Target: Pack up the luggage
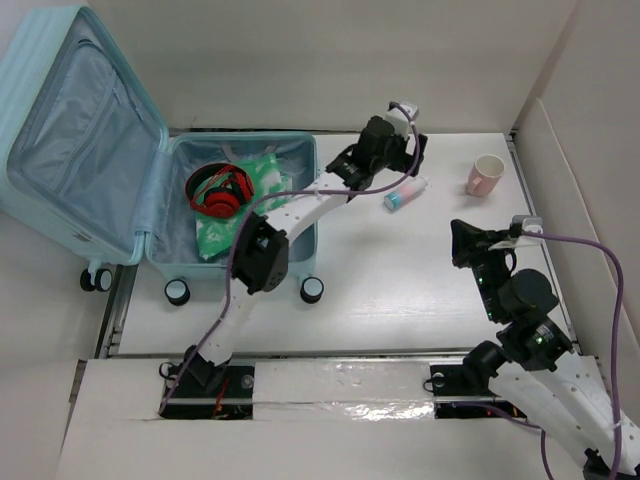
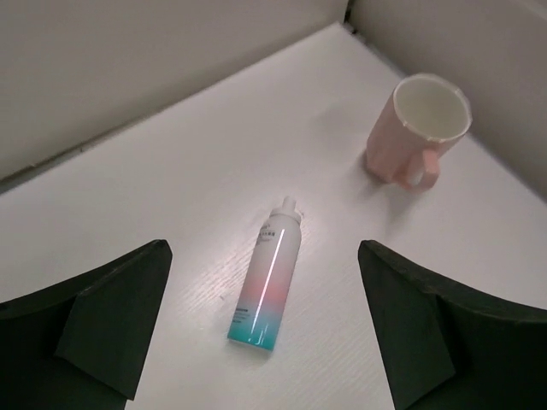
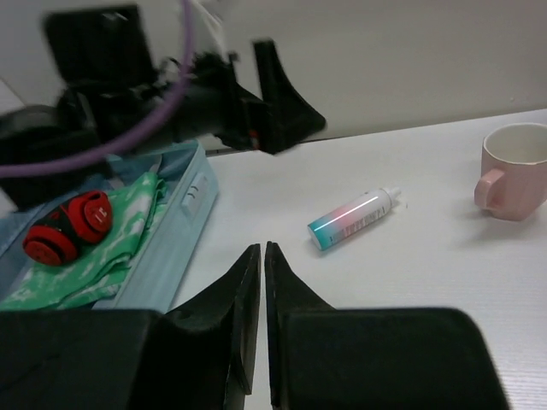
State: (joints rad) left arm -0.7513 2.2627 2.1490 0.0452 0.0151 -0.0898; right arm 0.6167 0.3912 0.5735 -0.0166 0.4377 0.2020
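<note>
The luggage (image 1: 160,215) lies open at the left, its lid (image 1: 70,130) folded back. Red headphones (image 1: 220,190) rest on a green cloth (image 1: 262,175) inside; the right wrist view shows the headphones (image 3: 68,226) and the luggage rim (image 3: 184,222). A white, pink and teal spray bottle (image 1: 405,193) lies on the table right of the luggage. My left gripper (image 1: 385,160) hovers over it, open, with the bottle (image 2: 267,286) framed between its fingers (image 2: 111,316), untouched. My right gripper (image 3: 261,249) is shut on nothing, raised at the right (image 1: 460,238).
A pink mug (image 1: 486,175) stands upright at the back right, also visible in the left wrist view (image 2: 419,128) and in the right wrist view (image 3: 517,171). Cardboard walls enclose the white table (image 1: 400,280). The luggage's wheels (image 1: 312,290) point at the near edge.
</note>
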